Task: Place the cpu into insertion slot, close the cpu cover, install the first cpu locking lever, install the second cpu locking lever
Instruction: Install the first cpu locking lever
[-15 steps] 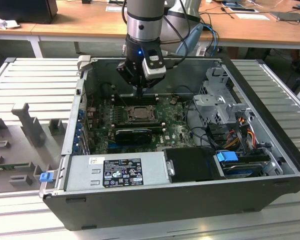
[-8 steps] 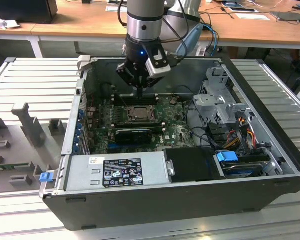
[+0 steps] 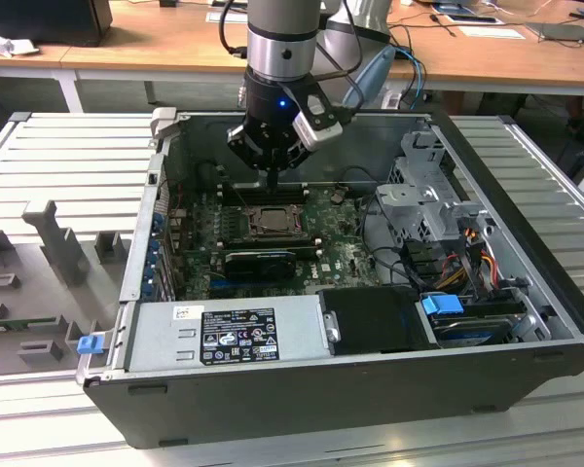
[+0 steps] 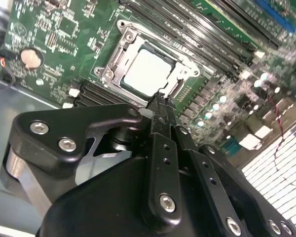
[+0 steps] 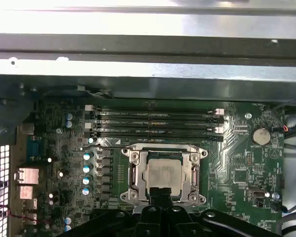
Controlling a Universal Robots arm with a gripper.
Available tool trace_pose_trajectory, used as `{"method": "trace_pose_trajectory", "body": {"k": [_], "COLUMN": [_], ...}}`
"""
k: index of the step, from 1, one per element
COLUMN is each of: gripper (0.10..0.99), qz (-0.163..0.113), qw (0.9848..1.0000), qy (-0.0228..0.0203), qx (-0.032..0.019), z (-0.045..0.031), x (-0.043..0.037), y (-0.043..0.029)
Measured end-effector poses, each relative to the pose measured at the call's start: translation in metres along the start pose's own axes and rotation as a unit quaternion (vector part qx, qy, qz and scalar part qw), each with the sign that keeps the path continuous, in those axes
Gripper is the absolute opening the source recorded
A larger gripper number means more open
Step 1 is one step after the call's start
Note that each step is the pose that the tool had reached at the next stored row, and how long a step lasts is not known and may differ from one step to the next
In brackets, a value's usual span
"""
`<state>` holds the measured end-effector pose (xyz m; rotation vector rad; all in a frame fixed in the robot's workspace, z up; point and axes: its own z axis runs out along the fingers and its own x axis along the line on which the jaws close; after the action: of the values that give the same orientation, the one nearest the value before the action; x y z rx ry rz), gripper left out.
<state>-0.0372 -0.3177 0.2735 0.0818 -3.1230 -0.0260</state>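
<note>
The cpu point(image 5: 163, 174), a pale silvery square, lies in the insertion slot point(image 3: 271, 220) on the green board; it shows in both wrist views point(image 4: 147, 73). The cpu cover point(image 5: 193, 170), a metal frame point(image 4: 119, 55), lies flat around the chip. A thin wire lever point(image 5: 106, 147) runs along the socket's edge on one memory-slot side. My gripper point(image 4: 161, 100) is shut with nothing between its fingers. Its tips hang just above the socket's rim point(image 5: 160, 196). In the exterior view the gripper point(image 3: 271, 181) points straight down over the socket.
Long black memory slots point(image 5: 155, 123) lie beside the socket. A memory module sits just on the near side of it. The case walls point(image 3: 151, 224), a drive cage point(image 3: 428, 199) with cables and the power supply point(image 3: 229, 336) ring the board.
</note>
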Motion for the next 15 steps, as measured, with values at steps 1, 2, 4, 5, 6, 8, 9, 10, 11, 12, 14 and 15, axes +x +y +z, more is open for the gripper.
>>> {"method": "trace_pose_trajectory", "body": {"k": [1,2,4,5,6,8,9,10,11,12,14,15], "gripper": [0.106,0.106,0.106,0.106,0.106,0.106,0.106,0.106,0.106,0.106,0.106,0.106], "qz": [-0.006,-0.007,-0.007,-0.007,-0.008,-0.007,-0.007,-0.007,-0.007,-0.008,-0.022,-0.030], "qw": [1.0000,1.0000,1.0000,1.0000,1.0000,1.0000,1.0000,1.0000,1.0000,1.0000,0.9998,0.9996], "qy": [0.0001,0.0001,0.0001,0.0001,0.0001,-0.0002,-0.0003,-0.0004,-0.0007,-0.0011,-0.0008,-0.0007], "qx": [0.0001,0.0001,-0.0001,0.0000,-0.0001,-0.0002,-0.0003,-0.0003,-0.0003,-0.0003,0.0001,0.0002], "z": [0.0000,0.0000,0.0001,0.0001,0.0001,0.0003,0.0004,0.0005,0.0006,0.0009,0.0010,0.0011], "x": [0.0000,0.0003,0.0028,0.0048,0.0080,0.0173,0.0201,0.0239,0.0265,0.0293,0.0296,0.0297], "y": [0.0000,0.0000,0.0002,0.0003,0.0004,0.0009,0.0010,0.0013,0.0014,0.0016,0.0015,0.0015]}}
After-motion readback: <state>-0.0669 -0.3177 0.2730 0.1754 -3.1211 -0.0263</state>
